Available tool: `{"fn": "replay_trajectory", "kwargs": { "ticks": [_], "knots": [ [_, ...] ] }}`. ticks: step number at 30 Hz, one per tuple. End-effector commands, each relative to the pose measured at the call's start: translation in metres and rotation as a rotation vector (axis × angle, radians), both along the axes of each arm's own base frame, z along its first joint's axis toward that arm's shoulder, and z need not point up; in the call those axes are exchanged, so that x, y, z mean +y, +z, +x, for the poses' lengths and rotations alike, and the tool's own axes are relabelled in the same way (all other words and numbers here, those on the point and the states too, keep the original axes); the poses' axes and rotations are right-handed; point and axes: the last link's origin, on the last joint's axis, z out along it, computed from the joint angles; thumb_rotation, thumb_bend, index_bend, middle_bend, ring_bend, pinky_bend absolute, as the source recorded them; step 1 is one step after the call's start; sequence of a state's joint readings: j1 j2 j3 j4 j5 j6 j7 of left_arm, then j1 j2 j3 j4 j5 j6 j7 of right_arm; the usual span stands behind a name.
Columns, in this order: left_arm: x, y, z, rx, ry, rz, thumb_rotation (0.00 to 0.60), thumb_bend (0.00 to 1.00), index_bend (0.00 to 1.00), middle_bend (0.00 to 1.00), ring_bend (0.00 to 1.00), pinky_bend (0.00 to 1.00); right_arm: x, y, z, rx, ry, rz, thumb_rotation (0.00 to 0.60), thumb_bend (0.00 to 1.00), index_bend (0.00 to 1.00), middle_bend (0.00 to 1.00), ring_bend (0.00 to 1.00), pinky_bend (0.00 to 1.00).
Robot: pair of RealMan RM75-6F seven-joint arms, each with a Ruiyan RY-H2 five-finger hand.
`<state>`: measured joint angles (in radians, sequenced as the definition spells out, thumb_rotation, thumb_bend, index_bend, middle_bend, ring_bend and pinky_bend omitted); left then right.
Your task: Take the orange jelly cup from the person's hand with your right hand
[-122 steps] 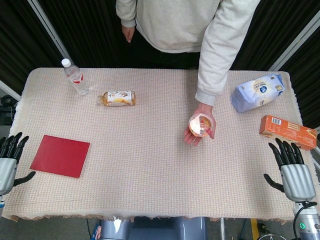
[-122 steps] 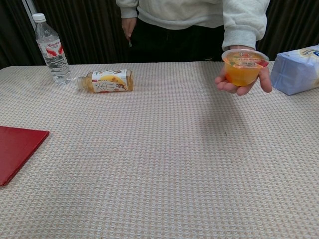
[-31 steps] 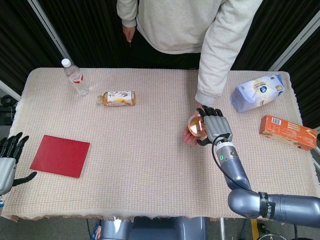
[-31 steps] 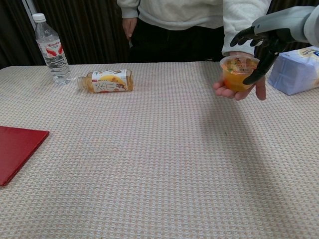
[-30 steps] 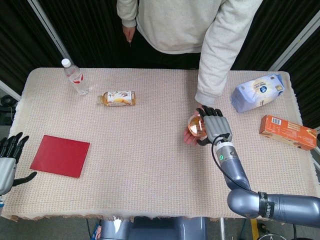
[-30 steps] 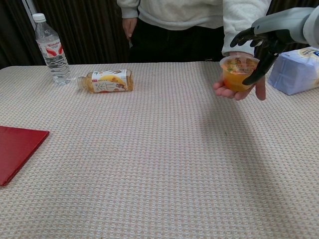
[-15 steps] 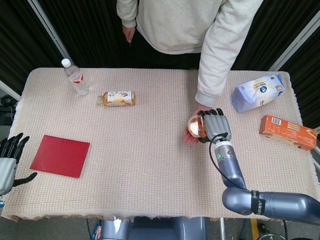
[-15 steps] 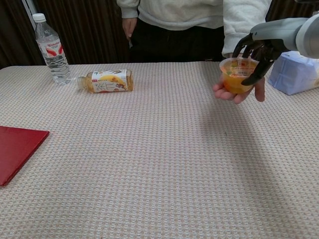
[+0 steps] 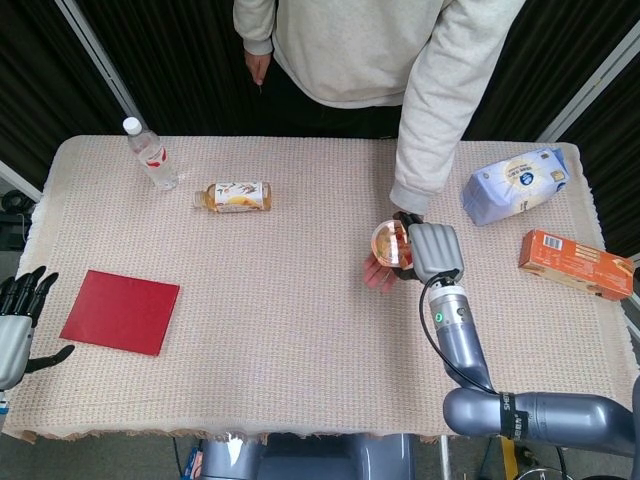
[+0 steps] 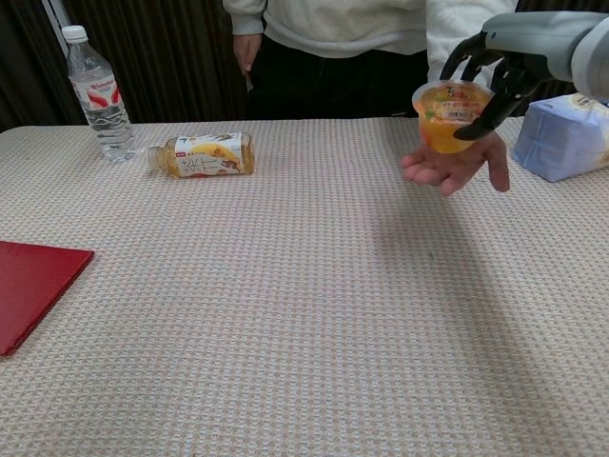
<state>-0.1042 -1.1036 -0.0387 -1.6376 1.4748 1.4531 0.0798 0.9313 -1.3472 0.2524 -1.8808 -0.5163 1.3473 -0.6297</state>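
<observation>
The orange jelly cup (image 10: pixel 449 116) hangs a little above the person's open palm (image 10: pixel 457 164), no longer touching it. My right hand (image 10: pixel 495 65) grips the cup from its right side, fingers curled over the rim. From the head view the cup (image 9: pixel 392 243) shows beside my right hand (image 9: pixel 432 250), with the person's fingers (image 9: pixel 378 272) below it. My left hand (image 9: pixel 18 320) stays at the table's near left edge, fingers spread, holding nothing.
A water bottle (image 9: pixel 150 153) stands at the far left, a tea bottle (image 9: pixel 234 196) lies near it. A red booklet (image 9: pixel 121 311) lies near left. A blue bag (image 9: pixel 515 183) and an orange box (image 9: pixel 576 263) sit at the right.
My right hand closed around the cup and lifted it off the person's palm, which stays out flat below. The left hand has not moved.
</observation>
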Motion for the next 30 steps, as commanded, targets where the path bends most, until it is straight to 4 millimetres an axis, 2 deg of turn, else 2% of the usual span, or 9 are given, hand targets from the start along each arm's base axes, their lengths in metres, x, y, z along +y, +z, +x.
{"fn": "replay_trajectory", "kwargs": {
  "ticks": [1,7,10,13,16,20,28,30],
  "knots": [
    [0.0,0.0,0.0,0.0,0.0,0.0,0.6,0.11,0.0,0.0,0.0,0.0,0.009,0.014,0.002,-0.017,0.022,-0.008,0.6,0.29,0.62,0.62,0.54,0.48],
    [-0.001,0.001,0.001,0.001,-0.006,0.005,0.6,0.11,0.0,0.0,0.0,0.0,0.036,0.038,-0.005,-0.022,0.046,-0.003,0.6,0.3,0.62,0.62,0.54,0.48],
    [0.0,0.0,0.001,0.003,-0.006,0.007,0.6,0.11,0.0,0.0,0.0,0.0,0.056,0.049,-0.017,-0.021,0.045,0.003,0.6,0.3,0.62,0.62,0.54,0.48],
    [-0.001,0.0,0.001,0.006,-0.009,0.007,0.6,0.11,0.0,0.0,0.0,0.0,0.08,0.049,-0.035,-0.03,0.025,0.024,0.6,0.3,0.62,0.62,0.54,0.48],
    [-0.001,-0.001,0.001,0.014,-0.012,0.006,0.6,0.11,0.0,0.0,0.0,0.0,0.098,0.041,-0.054,-0.024,0.006,0.049,0.6,0.3,0.62,0.62,0.54,0.48],
    [-0.001,-0.002,0.003,0.015,-0.02,0.009,0.6,0.11,0.0,0.0,0.0,0.0,0.11,0.022,-0.077,-0.039,-0.055,0.089,0.6,0.3,0.61,0.61,0.54,0.48],
    [-0.001,-0.002,0.002,0.01,-0.015,0.008,0.6,0.11,0.0,0.0,0.0,0.0,0.108,-0.017,-0.109,-0.011,-0.166,0.11,0.6,0.3,0.6,0.59,0.51,0.48],
    [-0.001,-0.002,0.002,0.007,-0.016,0.009,0.6,0.11,0.0,0.0,0.0,0.0,0.105,-0.022,-0.113,-0.007,-0.177,0.097,0.6,0.3,0.59,0.54,0.45,0.4]
  ]
}}
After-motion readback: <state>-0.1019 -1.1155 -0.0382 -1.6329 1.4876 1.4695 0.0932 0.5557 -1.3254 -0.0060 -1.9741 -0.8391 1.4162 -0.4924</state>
